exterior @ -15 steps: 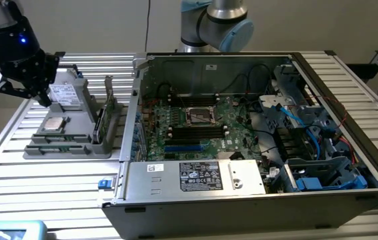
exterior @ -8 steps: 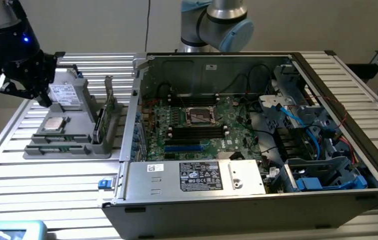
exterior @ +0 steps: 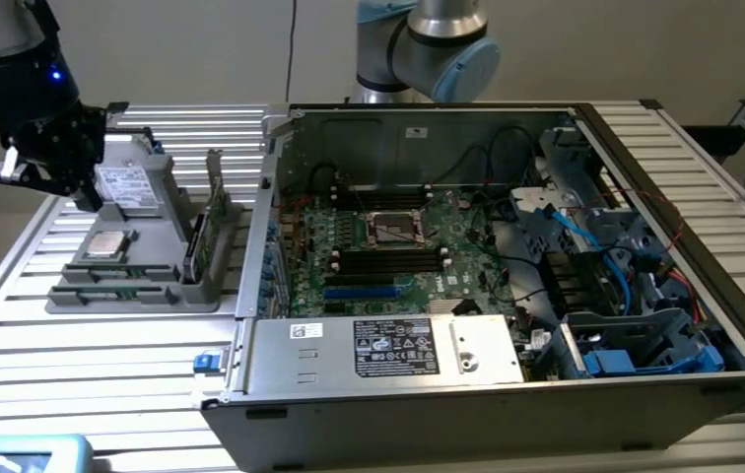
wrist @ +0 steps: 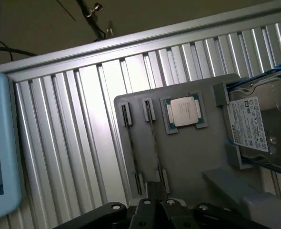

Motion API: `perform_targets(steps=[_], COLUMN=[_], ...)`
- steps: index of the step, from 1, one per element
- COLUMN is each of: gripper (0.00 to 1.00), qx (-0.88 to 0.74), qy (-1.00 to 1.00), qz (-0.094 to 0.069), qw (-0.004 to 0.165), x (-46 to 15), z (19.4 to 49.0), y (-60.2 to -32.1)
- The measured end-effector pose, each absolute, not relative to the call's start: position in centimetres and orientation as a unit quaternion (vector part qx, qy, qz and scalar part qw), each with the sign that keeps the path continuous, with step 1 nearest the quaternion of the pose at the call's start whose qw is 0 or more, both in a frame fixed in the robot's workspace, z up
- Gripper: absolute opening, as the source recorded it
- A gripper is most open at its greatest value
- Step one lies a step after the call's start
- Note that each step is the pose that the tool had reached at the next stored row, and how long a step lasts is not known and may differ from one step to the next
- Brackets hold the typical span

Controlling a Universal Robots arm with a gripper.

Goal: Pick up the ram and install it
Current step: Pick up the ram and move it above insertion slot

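Overhead, closed gripper (wrist: pixel 154 193) hovers above one processor chip (wrist: pixel 185 111), one hard drive (wrist: pixel 255 126)

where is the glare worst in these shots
Wrist view: a bright sheen washes the table slats beside the grey tray. Exterior view: lighting is even on the slats, while the open computer case interior looks darker, in shade.

No legible text — none anywhere.
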State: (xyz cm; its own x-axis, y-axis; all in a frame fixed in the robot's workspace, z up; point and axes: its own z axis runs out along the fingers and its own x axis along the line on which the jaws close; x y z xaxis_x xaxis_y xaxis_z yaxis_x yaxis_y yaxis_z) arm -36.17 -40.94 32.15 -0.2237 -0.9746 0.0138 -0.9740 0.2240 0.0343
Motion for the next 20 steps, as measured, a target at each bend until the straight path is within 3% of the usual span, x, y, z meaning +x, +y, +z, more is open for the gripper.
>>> perform_targets(steps=[20], gripper=[0.11], qx=[0.686], qy=[-0.728], qz=[-0.002], qw=[0.010], x=[-36.18], z=[32.10], y=[-40.94])
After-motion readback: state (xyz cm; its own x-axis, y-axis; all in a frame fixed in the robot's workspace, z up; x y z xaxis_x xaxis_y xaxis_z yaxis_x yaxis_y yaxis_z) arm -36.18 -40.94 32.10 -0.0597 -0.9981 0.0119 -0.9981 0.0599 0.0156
